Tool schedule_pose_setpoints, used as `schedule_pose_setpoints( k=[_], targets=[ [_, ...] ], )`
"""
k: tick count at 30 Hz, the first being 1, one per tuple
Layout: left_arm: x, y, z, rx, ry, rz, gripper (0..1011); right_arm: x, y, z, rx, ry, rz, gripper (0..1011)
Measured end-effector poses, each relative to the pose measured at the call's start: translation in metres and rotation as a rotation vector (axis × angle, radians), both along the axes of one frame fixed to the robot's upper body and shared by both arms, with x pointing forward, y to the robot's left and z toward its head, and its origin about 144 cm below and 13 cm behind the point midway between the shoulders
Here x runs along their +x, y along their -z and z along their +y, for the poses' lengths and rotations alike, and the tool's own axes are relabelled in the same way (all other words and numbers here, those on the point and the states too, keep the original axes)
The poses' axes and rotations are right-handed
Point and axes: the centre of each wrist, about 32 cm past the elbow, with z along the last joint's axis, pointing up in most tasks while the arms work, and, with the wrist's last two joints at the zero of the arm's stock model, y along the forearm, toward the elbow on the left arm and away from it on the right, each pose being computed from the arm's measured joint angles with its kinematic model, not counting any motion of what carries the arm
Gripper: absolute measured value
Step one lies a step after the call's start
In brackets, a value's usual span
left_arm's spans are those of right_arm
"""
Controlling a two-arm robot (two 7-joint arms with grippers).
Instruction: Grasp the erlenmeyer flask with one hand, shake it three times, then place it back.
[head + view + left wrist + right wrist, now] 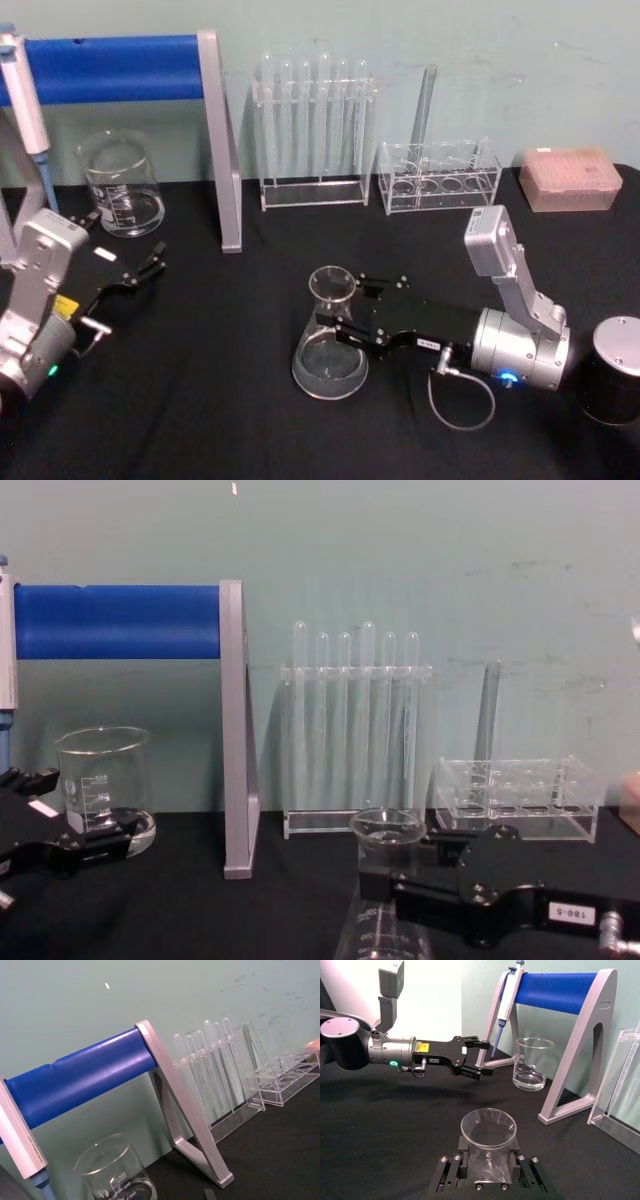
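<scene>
Flask position first: the clear glass conical erlenmeyer flask (pixel 326 352) stands near the middle of the black table (pixel 200 410), and your right hand (pixel 345 310), the black boxy one on the silver-grey wrist, reaches in from the right and is clenched on its narrow neck just under the flared rim. From the right wrist view you look straight down into the flask's mouth (pixel 488 1130), with the right hand (pixel 488 1172) showing a black finger pressed to each side of the neck.

The head view gives you the wide base low against the cloth, but you cannot tell from it whether the glass touches the table. The chest view cuts the base off at its lower edge, leaving the rim and neck (pixel 388 838) above the black fingers (pixel 385 885).

Your left hand (pixel 152 262) sits parked well apart at the table's left side, fingers spread and gripping nothing. The right wrist view shows its gap plainly (pixel 482 1058). Just behind it stands a straight-walled glass beaker (pixel 122 190), under a grey-framed stand with a blue bar (pixel 110 65). The left wrist view shows that beaker's printed scale (pixel 117 1180), cut off at the bottom, and the tall clear test-tube rack (pixel 210 1070) beyond the stand's leg.
</scene>
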Motion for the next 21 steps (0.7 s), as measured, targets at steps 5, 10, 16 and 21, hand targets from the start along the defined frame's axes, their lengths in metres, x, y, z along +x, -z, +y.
schedule_pose_setpoints(
  k=[5, 10, 16, 21],
  targets=[
    [0.0, 0.0, 0.0, 0.0, 0.0, 0.0, 1001, 0.0, 0.0, 0.0, 0.0, 0.0, 0.0, 453],
    [0.0, 0.0, 0.0, 0.0, 0.0, 0.0, 1001, 0.0, 0.0, 0.0, 0.0, 0.0, 0.0, 453],
    [0.0, 0.0, 0.0, 0.0, 0.0, 0.0, 1001, 0.0006, -0.0002, 0.0008, 0.009, 0.013, 0.015, 453],
    [0.0, 0.0, 0.0, 0.0, 0.0, 0.0, 1001, -0.0006, -0.0053, 0.0082, 0.066, 0.079, 0.017, 453]
  ],
)
